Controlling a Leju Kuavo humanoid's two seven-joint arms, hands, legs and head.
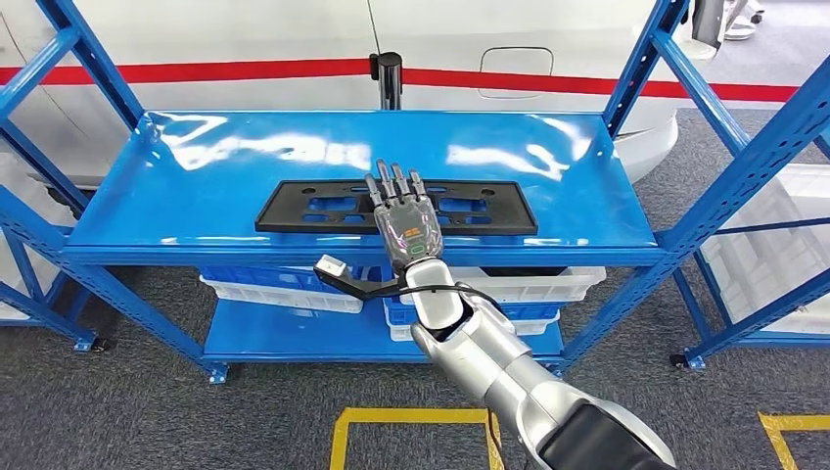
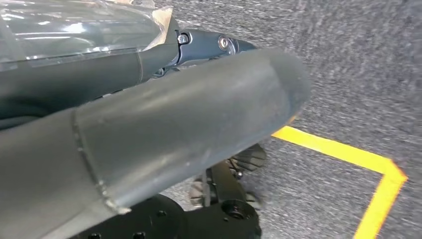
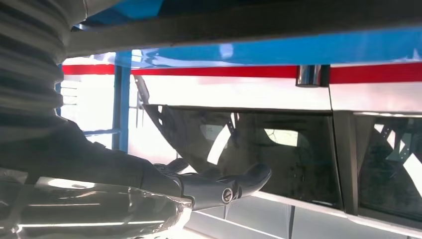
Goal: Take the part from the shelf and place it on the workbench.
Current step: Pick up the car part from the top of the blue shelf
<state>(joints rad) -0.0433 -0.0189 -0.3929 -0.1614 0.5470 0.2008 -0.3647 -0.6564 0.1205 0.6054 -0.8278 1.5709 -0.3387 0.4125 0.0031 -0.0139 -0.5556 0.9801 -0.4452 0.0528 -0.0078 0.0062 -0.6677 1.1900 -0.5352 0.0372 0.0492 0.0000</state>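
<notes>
The part [image 1: 294, 211], a long flat black frame with cut-outs, lies across the middle of the blue shelf's top board [image 1: 196, 166]. My right hand [image 1: 406, 220] reaches over the front edge, its fingers straight and spread flat on top of the part's middle. The wrist camera sticks out to the left in front of the board's edge. Whether the fingers press on the part I cannot tell. The right wrist view has the same hand [image 3: 99, 159] with its thumb stretched out. My left hand [image 2: 149, 134] hangs over the grey carpet and holds nothing.
White and blue bins [image 1: 284, 289] stand on the lower shelf. Blue uprights [image 1: 724, 196] frame the shelf on both sides. Behind it are a black post [image 1: 390, 78] and a white vehicle with a red belt in front of it. Yellow tape [image 1: 411, 416] marks the carpet.
</notes>
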